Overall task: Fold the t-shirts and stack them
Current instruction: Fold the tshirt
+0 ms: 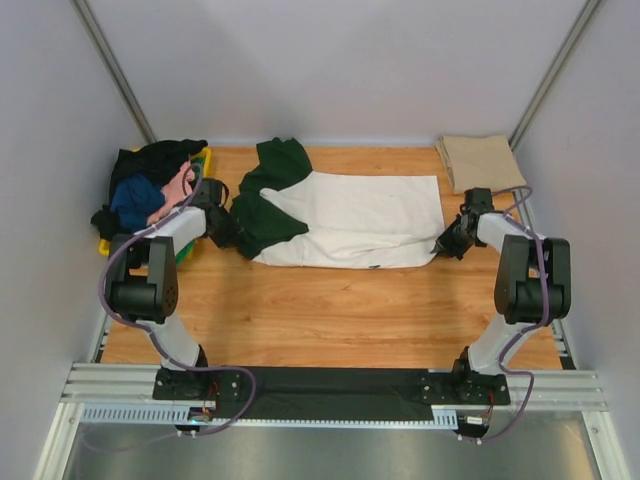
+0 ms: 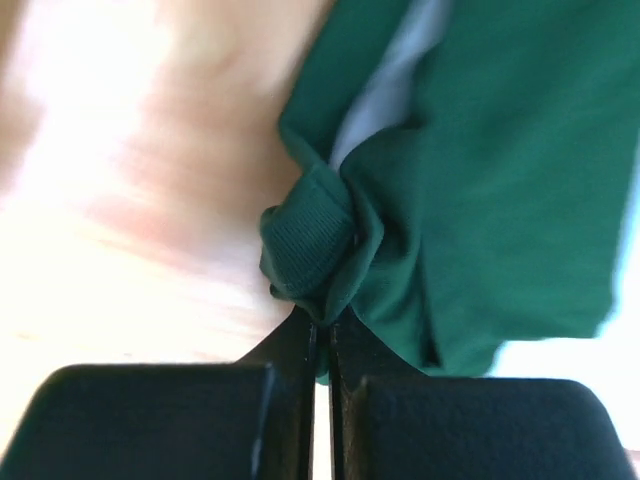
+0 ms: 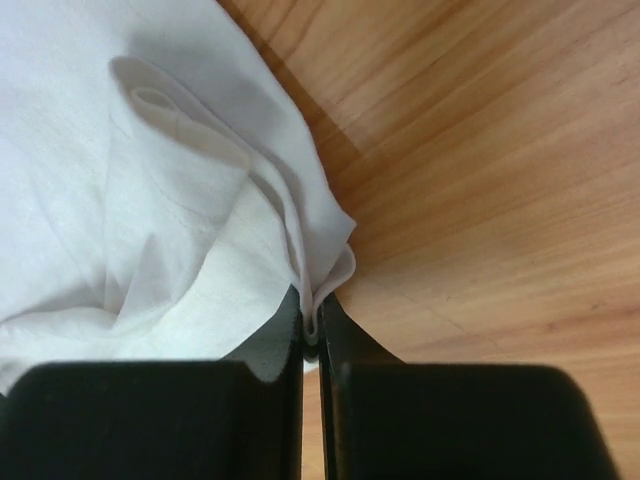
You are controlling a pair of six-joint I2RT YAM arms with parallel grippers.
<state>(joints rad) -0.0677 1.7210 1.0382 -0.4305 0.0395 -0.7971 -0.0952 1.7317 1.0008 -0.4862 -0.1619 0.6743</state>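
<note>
Far left, back corner of the tabletop [image 1: 330, 310]: yellow tray [image 1: 206, 160] holding a loose, crumpled heap of t-shirts. A black t-shirt [image 1: 160, 158] lies toward the rear, a blue t-shirt [image 1: 135, 200] at the left front, and a pink t-shirt [image 1: 178, 185] on the heap's right side. Just right of the tray: left fingers [image 1: 228, 232], low over the tabletop and pressed together on the ribbed cuff of a dark green sleeve [image 2: 310, 245]. In the left wrist view the cuff is bunched and pinched at the very tips, with green cloth trailing off to the right. Centre: cream t-shirt [image 1: 370, 215], spread flat with its length running left to right. Both green sleeves are gathered at its left end, one lying toward the rear wall, the other crumpled beside the left fingers. A small dark mark sits at its near edge, too small to read. Right end of that shirt: right fingers [image 1: 447, 243], clamped on the near right corner of the cream cloth. The right wrist view shows a thin fold of pale hem [image 3: 335, 265] nipped between the tips, with bare wood to the right. Far right, back corner: tan t-shirt [image 1: 480, 162], folded into a flat rectangle on the tabletop, near the cream t-shirt's far right corner but apart from it.
</note>
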